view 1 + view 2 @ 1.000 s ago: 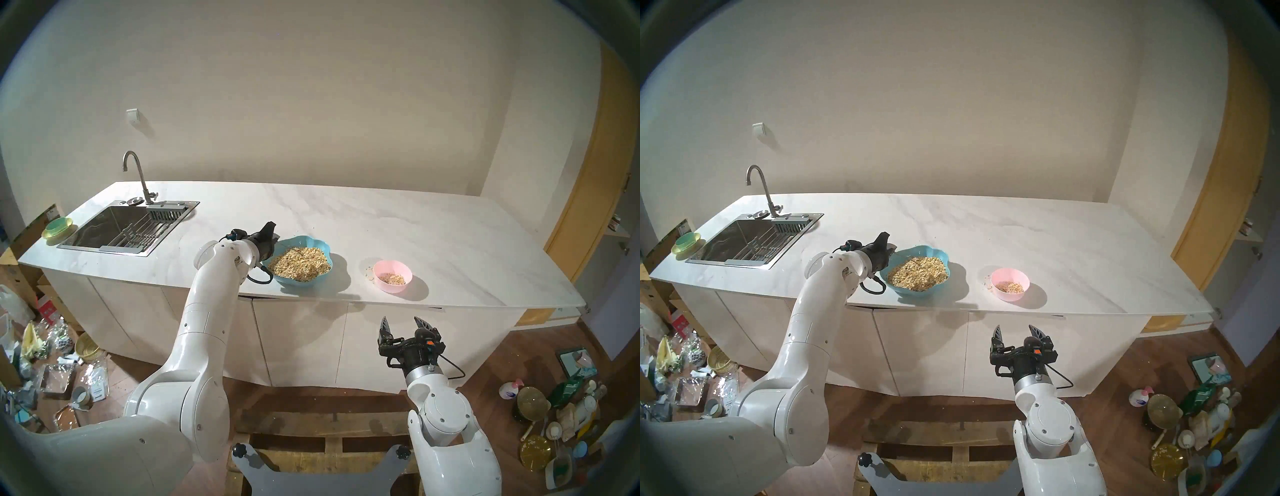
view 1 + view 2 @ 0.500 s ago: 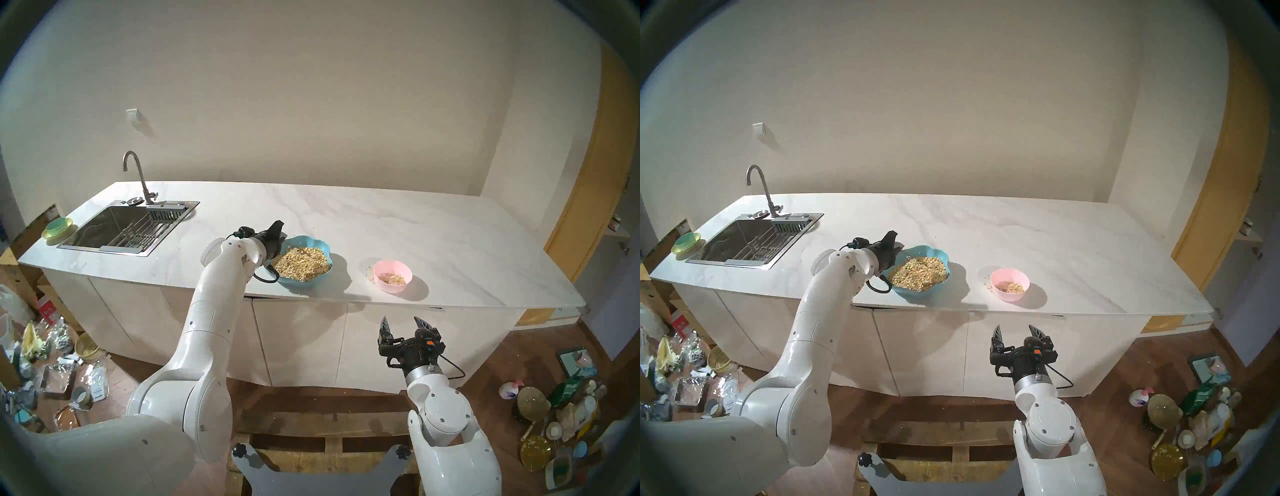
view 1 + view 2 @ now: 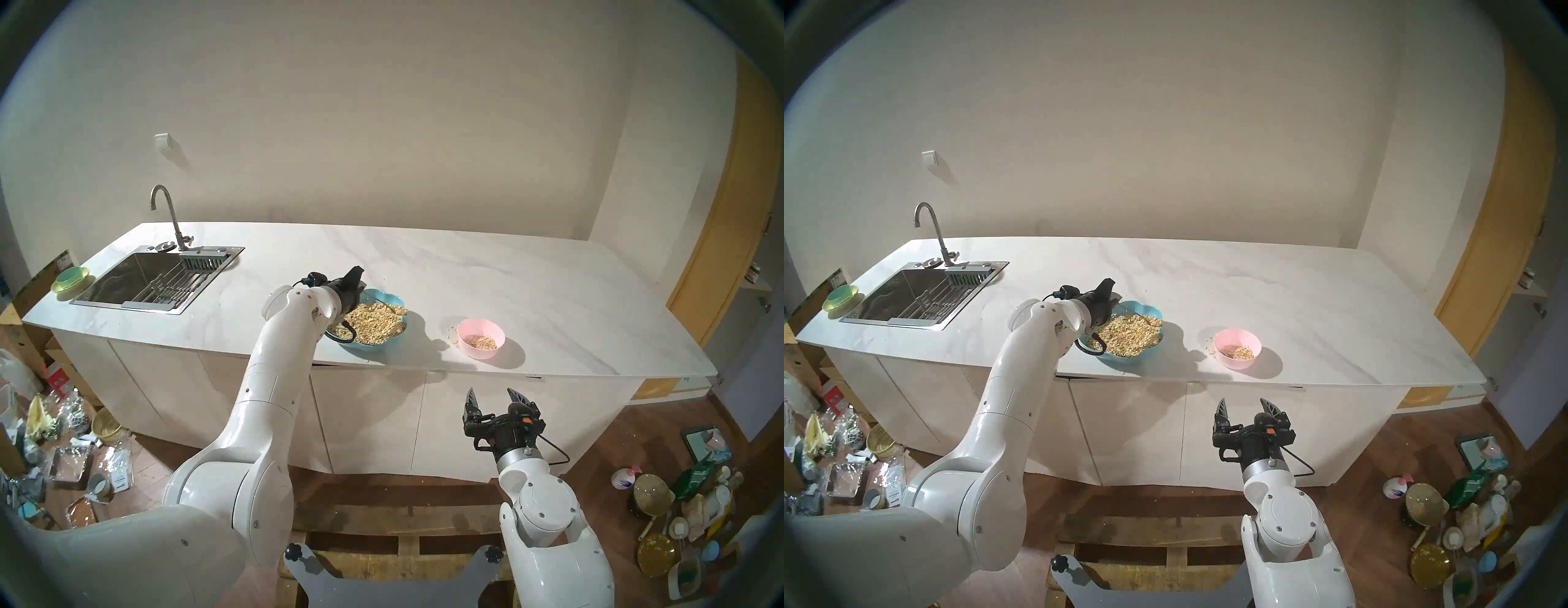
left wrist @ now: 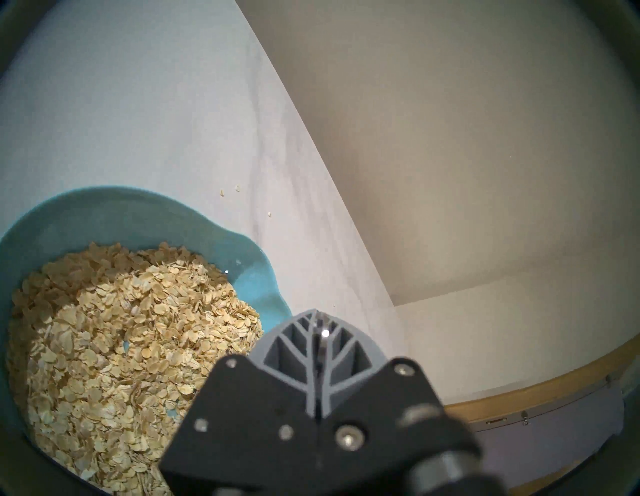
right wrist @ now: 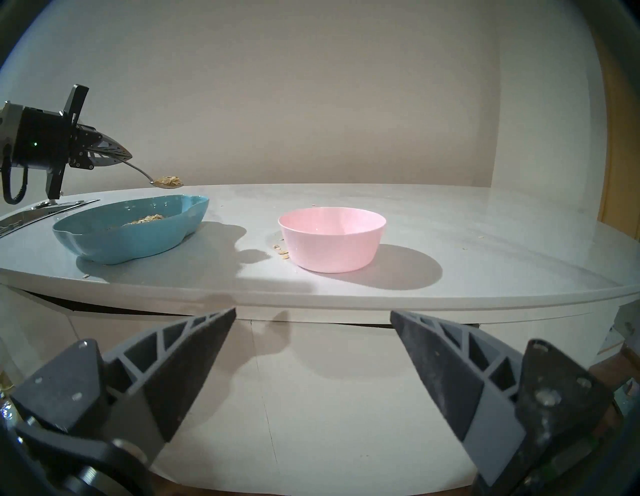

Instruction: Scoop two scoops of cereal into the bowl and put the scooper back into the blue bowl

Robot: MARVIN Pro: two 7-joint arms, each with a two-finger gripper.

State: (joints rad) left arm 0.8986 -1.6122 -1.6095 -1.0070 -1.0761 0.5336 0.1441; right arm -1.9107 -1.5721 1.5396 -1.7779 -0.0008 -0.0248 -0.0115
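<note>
The blue bowl sits near the counter's front edge, full of cereal. My left gripper is shut on the scooper's handle, above the bowl's left side. In the right wrist view, the scooper hangs from that gripper with a heap of flakes on its head, above the blue bowl. The pink bowl stands to the right with a little cereal in it. My right gripper is open and empty, below the counter's front edge.
A sink with a faucet is at the counter's left end, beside a green bowl on a yellow plate. A few spilled flakes lie left of the pink bowl. Clutter covers the floor on both sides.
My left gripper has moved right and slightly up, from the blue bowl's left rim to over the cereal, carrying the scooper. The right arm has not moved.
</note>
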